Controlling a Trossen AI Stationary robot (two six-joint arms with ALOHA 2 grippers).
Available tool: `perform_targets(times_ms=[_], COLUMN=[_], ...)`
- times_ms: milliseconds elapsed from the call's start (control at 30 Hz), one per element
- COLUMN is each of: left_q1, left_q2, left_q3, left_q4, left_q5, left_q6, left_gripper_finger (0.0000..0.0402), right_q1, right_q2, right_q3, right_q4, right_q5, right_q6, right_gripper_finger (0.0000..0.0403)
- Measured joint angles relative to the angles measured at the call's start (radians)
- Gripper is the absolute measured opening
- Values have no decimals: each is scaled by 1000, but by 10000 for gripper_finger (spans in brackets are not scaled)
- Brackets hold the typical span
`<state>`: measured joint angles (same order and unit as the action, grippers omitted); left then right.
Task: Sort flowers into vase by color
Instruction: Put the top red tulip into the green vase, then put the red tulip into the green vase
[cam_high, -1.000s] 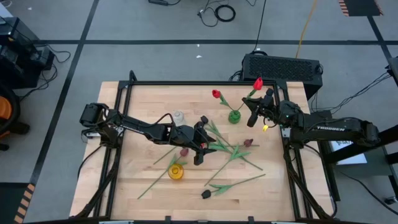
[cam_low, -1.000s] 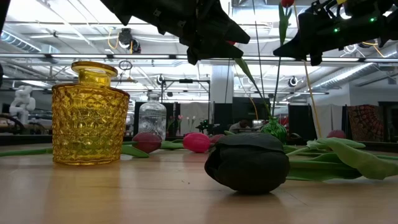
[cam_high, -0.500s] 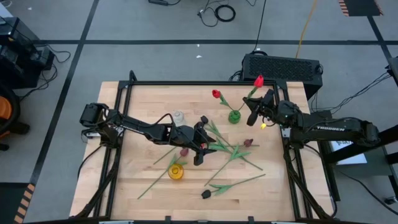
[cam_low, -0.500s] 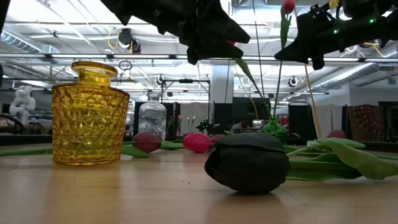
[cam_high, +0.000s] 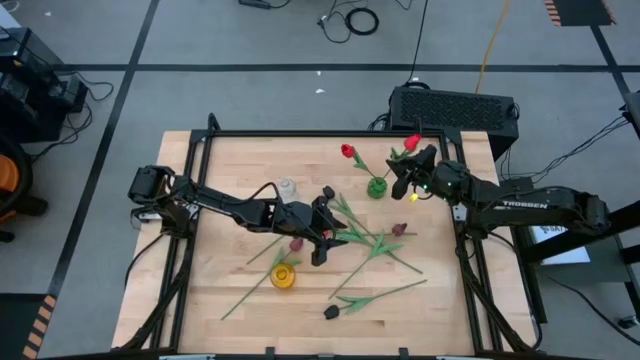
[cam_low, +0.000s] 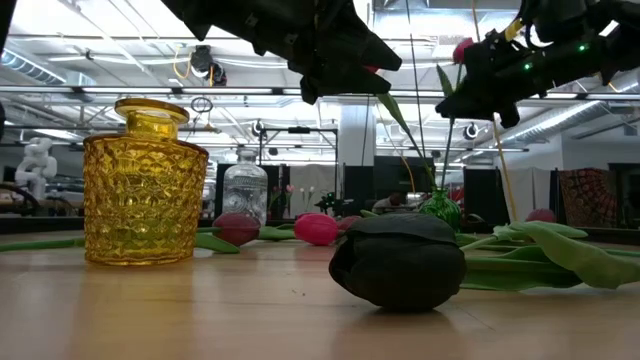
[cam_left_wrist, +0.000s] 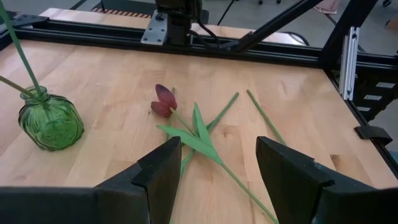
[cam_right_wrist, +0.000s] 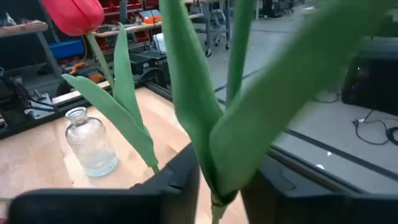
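The green vase (cam_high: 377, 187) stands at the table's far middle and holds a red tulip (cam_high: 347, 151) by its stem. A second red tulip (cam_high: 411, 143) leans over the vase, its stem and leaves (cam_right_wrist: 214, 124) between the fingers of my right gripper (cam_right_wrist: 217, 180), which stands just right of the vase and is open. My left gripper (cam_high: 322, 226) hovers open over loose flowers at the table's middle, above a red tulip (cam_left_wrist: 165, 99) that lies flat. A near-black tulip (cam_low: 398, 260) lies near the front edge. My right gripper has its fingers (cam_right_wrist: 180, 177) on either side of the second red tulip's stem where the leaves branch off (cam_right_wrist: 214, 186), coming roughly level from the table's right. Whether they touch it I cannot tell. The tulip stands tilted, head up, over the green vase.
A yellow vase (cam_high: 284, 276) stands front left of centre and a small clear vase (cam_high: 287, 188) at the far middle. Several tulips with long stems (cam_high: 375, 245) lie crossed between the arms. A black metal frame (cam_high: 300, 134) rims the table.
My right gripper has sunk a little, shifted toward the green vase and rolled. The second red tulip has come down with it. Its head is lower and nearer the vase, and it leans more.
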<state>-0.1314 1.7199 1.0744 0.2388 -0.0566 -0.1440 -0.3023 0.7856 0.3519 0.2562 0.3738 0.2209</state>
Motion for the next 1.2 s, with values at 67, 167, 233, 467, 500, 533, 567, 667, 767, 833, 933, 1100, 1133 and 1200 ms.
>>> perform_targets(times_ms=[67,167,233,467,500,533,567,667,767,833,933,1100,1133,1200], left_q1=[0,0,0,0,0,0,-1,-2,-2,-2,-2,-2,-2,-2], left_q2=[0,0,0,0,0,0,0,0,0,0,0,0,0,0], left_q3=[0,0,0,0,0,0,0,0,0,0,0,0,0,0], left_q4=[-15,-44,-57,-65,-65,-65,-65,-65,-66,-66,-67,-73,-77,-93], left_q5=[0,0,0,0,0,0,0,0,0,0,0,0,0,0], left_q6=[0,1,1,2,2,2,2,2,1,2,2,0,0,0], left_gripper_finger=[215,215,215,215,215,215,215,215,215,215,215,215,215,215], right_q1=[0,0,0,1,1,1,1,1,1,3,4,23,30,43], right_q2=[-1,-13,-17,-34,-38,-44,-50,-73,-97,-111,-127,-154,-160,-174], right_q3=[0,0,0,0,0,0,0,0,0,0,0,0,0,0], right_q4=[5,6,6,-26,-39,-58,-79,-137,-188,-241,-314,-380,-392,-412], right_q5=[31,52,52,65,80,95,101,107,122,123,121,85,77,70], right_q6=[4,-1,-4,-64,-73,-80,-83,-83,-58,-35,7,103,125,150], right_gripper_finger=[127,176,208,304,315,324,332,348,352,352,352,353,353,353])
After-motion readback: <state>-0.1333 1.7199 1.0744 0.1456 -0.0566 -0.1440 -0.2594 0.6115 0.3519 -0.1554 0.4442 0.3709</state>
